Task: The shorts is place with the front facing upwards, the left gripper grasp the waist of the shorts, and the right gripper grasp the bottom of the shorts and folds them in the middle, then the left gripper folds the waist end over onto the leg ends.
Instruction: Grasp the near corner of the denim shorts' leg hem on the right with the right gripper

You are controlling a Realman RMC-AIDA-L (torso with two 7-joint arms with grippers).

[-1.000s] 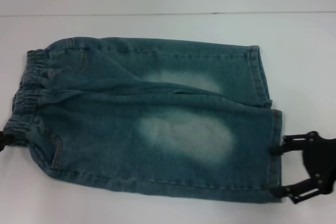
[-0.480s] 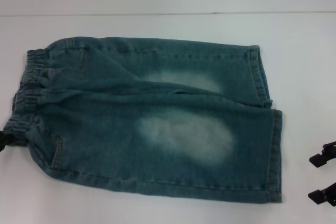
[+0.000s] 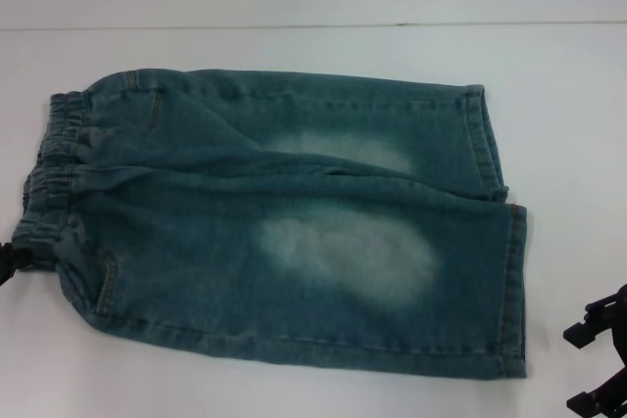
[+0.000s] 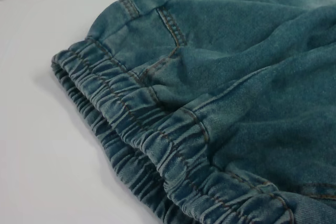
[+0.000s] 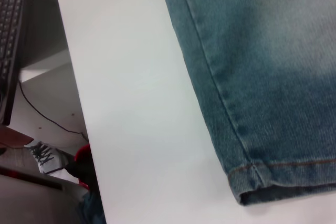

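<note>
The blue denim shorts (image 3: pixel 294 222) lie flat on the white table (image 3: pixel 568 124), unfolded, with the two legs side by side. The elastic waist (image 3: pixel 49 173) is at the left and the leg ends (image 3: pixel 509 281) at the right. My left gripper (image 3: pixel 8 266) shows only as a dark bit touching the near corner of the waist. The left wrist view is filled by the gathered waistband (image 4: pixel 157 140). At the near right, my right gripper (image 3: pixel 586 367) stands open and empty, clear of the leg ends. In the right wrist view I see the near leg's hem corner (image 5: pixel 262 174).
The right wrist view shows the table's edge (image 5: pixel 79 108), with a dark keyboard (image 5: pixel 13 19) and cables below it. White tabletop surrounds the shorts, and the table's far edge (image 3: pixel 313 24) runs behind them.
My right gripper has drawn away from the leg hem, moving right and toward the table's near edge. The shorts and the left gripper have stayed put.
</note>
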